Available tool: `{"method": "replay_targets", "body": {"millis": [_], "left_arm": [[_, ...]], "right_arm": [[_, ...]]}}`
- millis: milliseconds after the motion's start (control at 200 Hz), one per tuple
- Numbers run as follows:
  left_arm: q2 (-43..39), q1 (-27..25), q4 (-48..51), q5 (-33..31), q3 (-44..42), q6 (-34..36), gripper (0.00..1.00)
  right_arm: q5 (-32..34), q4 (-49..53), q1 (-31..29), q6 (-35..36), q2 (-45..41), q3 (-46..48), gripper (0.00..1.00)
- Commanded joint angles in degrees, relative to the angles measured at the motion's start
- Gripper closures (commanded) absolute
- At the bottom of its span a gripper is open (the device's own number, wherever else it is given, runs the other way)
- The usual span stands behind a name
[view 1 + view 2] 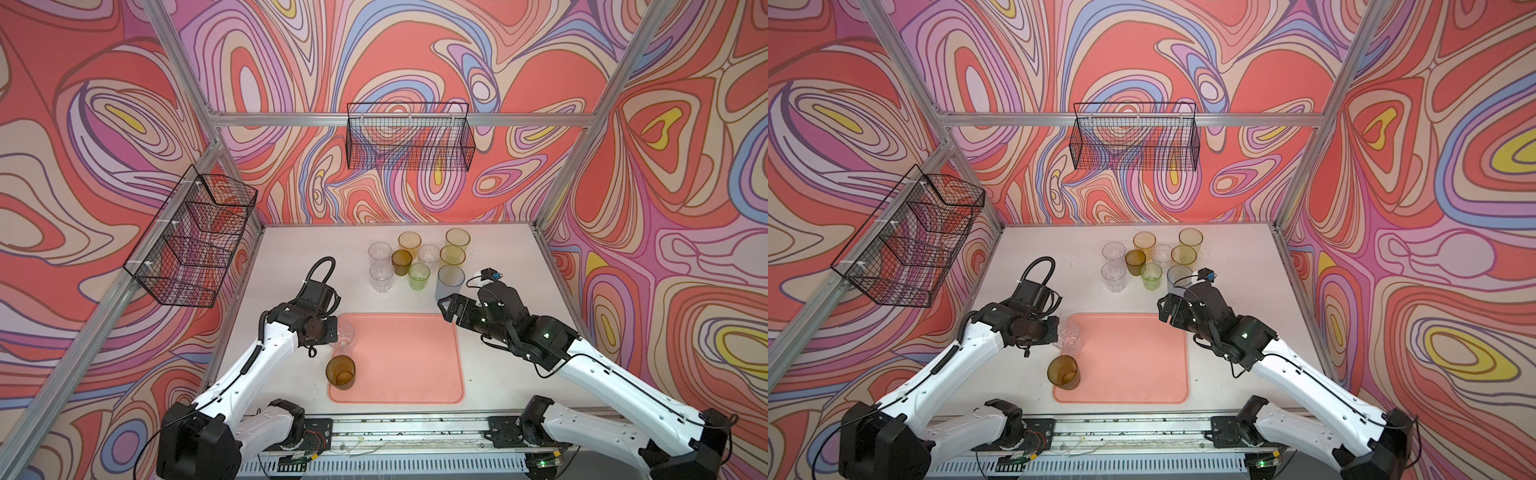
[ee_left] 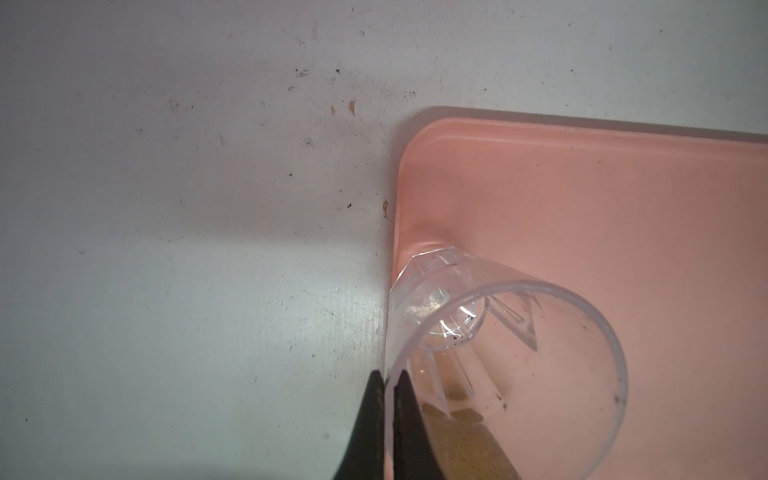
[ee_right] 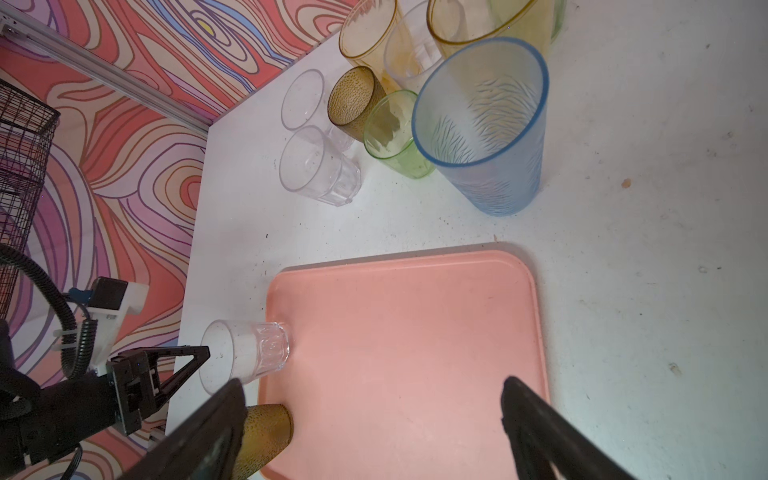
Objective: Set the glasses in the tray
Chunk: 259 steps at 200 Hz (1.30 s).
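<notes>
The salmon-pink tray (image 1: 399,357) (image 1: 1133,361) lies at the front middle of the table. My left gripper (image 1: 332,332) (image 2: 388,376) is shut on the rim wall of a short clear glass (image 1: 344,334) (image 2: 498,332) (image 3: 249,353), whose base sits at the tray's left rim near the far left corner. A brown-amber glass (image 1: 340,372) (image 3: 266,436) stands upright in the tray's front left. My right gripper (image 1: 444,309) (image 3: 372,384) hangs open and holds nothing above the tray's far right corner, just in front of the tall pale blue glass (image 1: 450,281) (image 3: 486,137).
Several more glasses stand in a cluster behind the tray: green (image 1: 418,276), brown (image 1: 401,262), clear (image 1: 381,276), orange (image 1: 409,245), yellow (image 1: 457,241). Black wire baskets hang on the back wall (image 1: 409,137) and the left wall (image 1: 195,237).
</notes>
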State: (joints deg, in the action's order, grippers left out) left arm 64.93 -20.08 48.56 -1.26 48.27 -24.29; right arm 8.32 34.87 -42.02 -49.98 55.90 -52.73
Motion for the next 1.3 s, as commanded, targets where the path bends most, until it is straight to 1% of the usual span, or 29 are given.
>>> {"method": "replay_targets", "body": {"millis": [0, 551, 676, 776, 861, 916, 1002, 1042, 1077, 1162, 1197, 1252, 1292], "left_arm": [[1.9, -1.2, 2.6, -0.3, -0.6, -1.0, 1.0], [2.0, -3.7, 3.4, -3.0, -0.8, -2.0, 1.0], [1.7, -3.7, 3.4, -3.3, -0.7, -1.7, 0.87], [1.0, -3.7, 3.5, -3.6, -0.6, -1.8, 0.79], [0.1, -3.7, 3.6, -4.3, -0.6, -1.9, 0.64], [-0.7, -3.7, 3.9, -5.7, -0.5, -2.0, 0.57], [-2.0, -3.7, 4.2, -7.6, -0.2, -2.1, 0.4], [-2.5, -3.7, 4.3, -8.2, -0.1, -2.1, 0.33], [-2.9, -3.7, 4.5, -8.9, 0.0, -2.1, 0.29], [-3.8, -3.6, 5.3, -10.7, 0.7, -2.3, 0.23], [-4.3, -3.7, 5.6, -11.4, 1.0, -2.3, 0.2], [-5.3, -3.7, 5.6, -12.5, 1.0, -2.3, 0.01], [-6.0, -3.7, 5.7, -13.5, 1.1, -2.3, 0.0]], "right_arm": [[1.5, 1.7, 0.2, 0.8, -1.2, -0.5, 0.02], [1.7, 2.3, 0.3, 0.6, -1.4, 0.1, 0.02], [1.6, 2.2, 0.2, 0.6, -1.5, 0.1, 0.02], [1.4, 2.2, 0.2, 0.6, -1.6, 0.0, 0.02], [1.1, 2.4, 0.2, 0.9, -1.5, -0.4, 0.02], [0.3, 2.9, 0.2, 1.5, -1.5, -0.7, 0.02], [-0.1, 4.0, 0.2, 2.3, -1.5, -1.5, 0.02], [-0.1, 4.1, 0.2, 2.7, -1.4, -1.7, 0.01], [0.0, 4.2, 0.2, 3.1, -1.3, -1.9, 0.02], [0.2, 4.2, 0.2, 3.7, -0.7, -2.6, 0.02], [0.2, 4.4, 0.2, 3.8, -0.3, -3.2, 0.02], [0.1, 5.2, 0.2, 4.2, 0.4, -4.3, 0.02], [0.3, 6.4, 0.2, 4.2, 0.7, -5.4, 0.02]]}}
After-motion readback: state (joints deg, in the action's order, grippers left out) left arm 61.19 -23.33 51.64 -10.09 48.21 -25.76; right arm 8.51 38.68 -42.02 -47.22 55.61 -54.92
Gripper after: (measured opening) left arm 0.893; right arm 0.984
